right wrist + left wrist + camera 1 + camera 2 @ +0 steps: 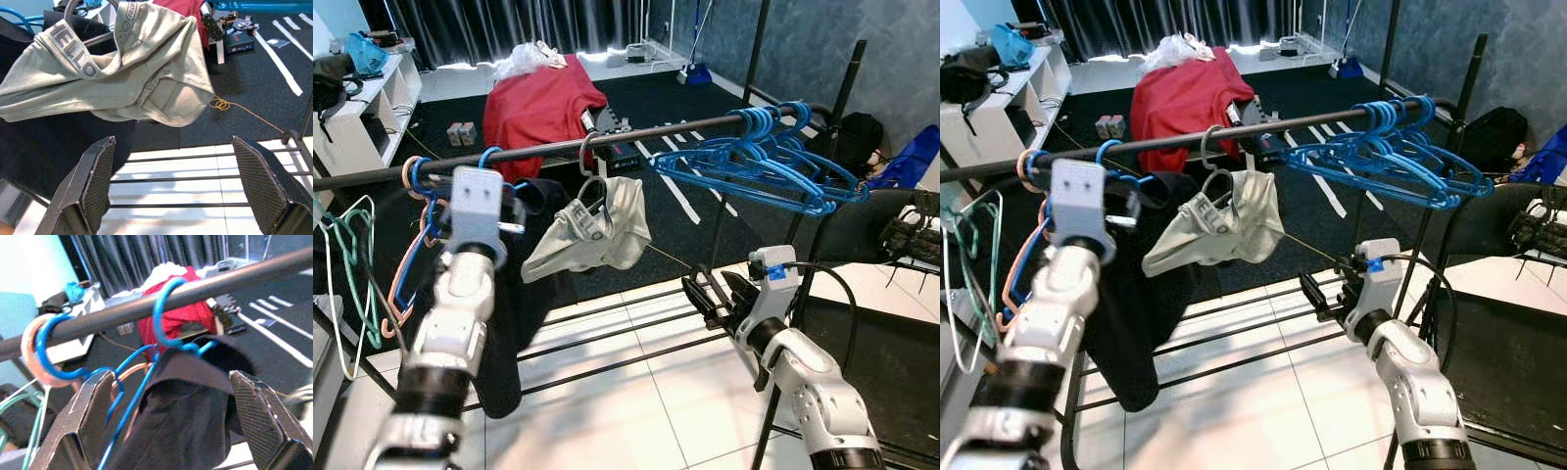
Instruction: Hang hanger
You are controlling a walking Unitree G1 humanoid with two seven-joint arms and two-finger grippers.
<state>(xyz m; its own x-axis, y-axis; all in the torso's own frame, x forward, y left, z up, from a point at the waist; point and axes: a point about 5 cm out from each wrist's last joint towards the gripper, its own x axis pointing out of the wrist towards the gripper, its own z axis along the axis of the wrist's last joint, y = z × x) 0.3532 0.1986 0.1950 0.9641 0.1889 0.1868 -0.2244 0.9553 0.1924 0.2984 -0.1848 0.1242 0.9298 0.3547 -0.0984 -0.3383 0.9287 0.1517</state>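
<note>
On the dark rail (607, 143) of a clothes rack, a blue hanger (164, 316) carrying a black garment (190, 416) sits with its hook curled over the bar, next to a pink hook (34, 350) and another blue one at the rail's left end. The left gripper (171, 416) is raised just below that hook, its two black fingers spread wide on either side of the garment's shoulder and closed on nothing; whether the pads brush the cloth cannot be told. That spread suggests the hanger now bears on the rail by its own weight, so the hanging step looks essentially done. Farther along the bar a grey pair of briefs (592, 235) dangles from a grey hanger (588, 155), and a cluster of empty blue hangers (759, 157) is pushed together toward the right end, leaving room in the middle. The right gripper (181, 181) is held low over the white floor tiles (636, 392) and the rack's lower bars, fingers wide apart and empty, aimed up at the briefs. A red cloth (540, 103) lies draped behind the rack.
</note>
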